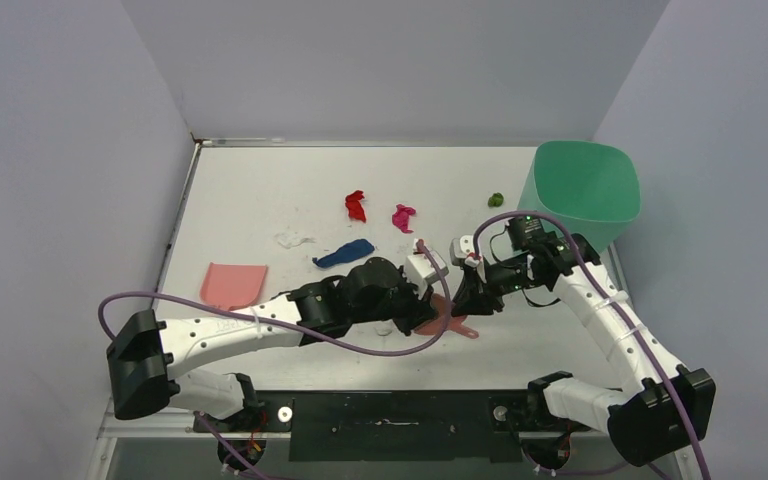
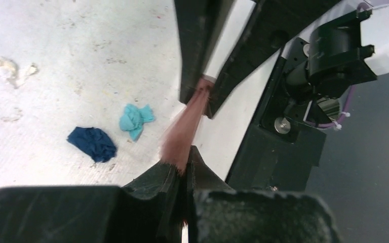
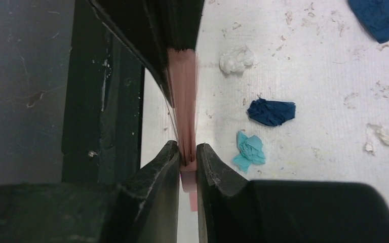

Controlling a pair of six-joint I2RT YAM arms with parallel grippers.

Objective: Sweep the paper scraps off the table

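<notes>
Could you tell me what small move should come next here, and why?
Probably the left gripper should let go: both it and the right gripper are shut on the pink brush, and the dustpan lies on the left arm's side.

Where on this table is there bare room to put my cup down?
Bare: the far strip of table behind the red scrap and magenta scrap. Crowded: the middle, around the dark blue scrap and pink brush.

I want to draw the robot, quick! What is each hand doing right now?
Left hand: shut on the thin pink brush.
Right hand: shut on that same brush.
</notes>
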